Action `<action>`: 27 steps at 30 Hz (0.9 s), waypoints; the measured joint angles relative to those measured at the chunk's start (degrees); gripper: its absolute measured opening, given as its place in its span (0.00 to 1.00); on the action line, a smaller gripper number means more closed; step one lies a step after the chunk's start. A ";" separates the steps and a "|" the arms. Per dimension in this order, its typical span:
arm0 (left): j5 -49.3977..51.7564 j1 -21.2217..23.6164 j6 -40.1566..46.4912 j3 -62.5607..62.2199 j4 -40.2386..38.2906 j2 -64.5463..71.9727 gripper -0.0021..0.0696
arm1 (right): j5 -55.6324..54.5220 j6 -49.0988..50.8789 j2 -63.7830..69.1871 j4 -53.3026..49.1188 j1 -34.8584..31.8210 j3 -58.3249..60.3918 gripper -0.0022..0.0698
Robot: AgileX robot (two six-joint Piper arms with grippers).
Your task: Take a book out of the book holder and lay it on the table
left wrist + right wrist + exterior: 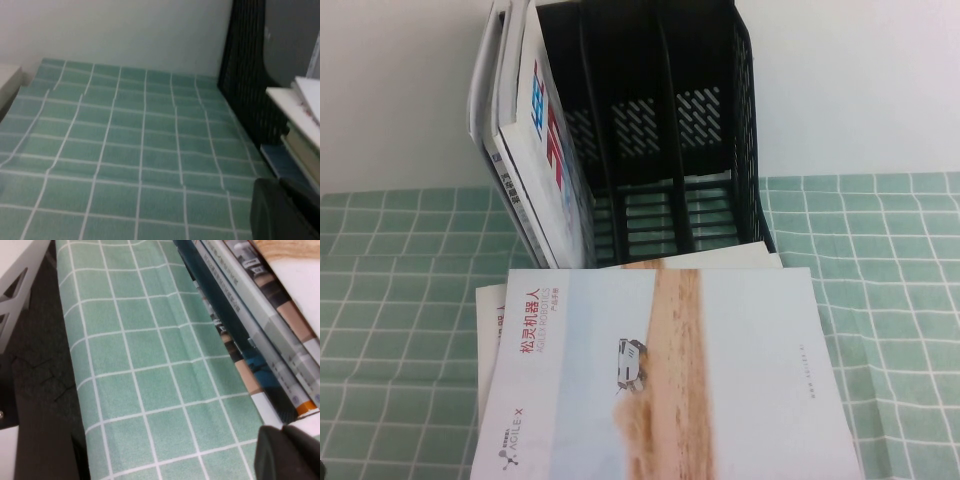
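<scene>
- Three slots of the book holder [660, 130] stand upright at the back of the table [880, 300]; a white magazine [545, 150] leans in the leftmost part.
- Book [670, 380], pale cover with sandy stripe, lies flat on a stack just in front of the holder, long axis running from the holder toward the robot.
- Right gripper [290, 452]: dark tip at the frame's edge, jaws together, empty, beside the stack's spines, so probably the nearer arm.
- Left gripper [280, 210]: beside the stack's other edge; jaws together, empty.
- Judgement: placement looks complete.
</scene>
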 joint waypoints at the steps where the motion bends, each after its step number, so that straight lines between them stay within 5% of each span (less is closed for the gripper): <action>1: 1.42 0.26 0.31 0.00 -0.07 0.00 0.03 | 0.00 0.00 0.00 0.00 0.00 0.00 0.03; 27: 5.78 0.74 1.29 0.13 4.31 0.00 0.03 | 0.00 0.00 0.00 0.08 0.00 0.00 0.03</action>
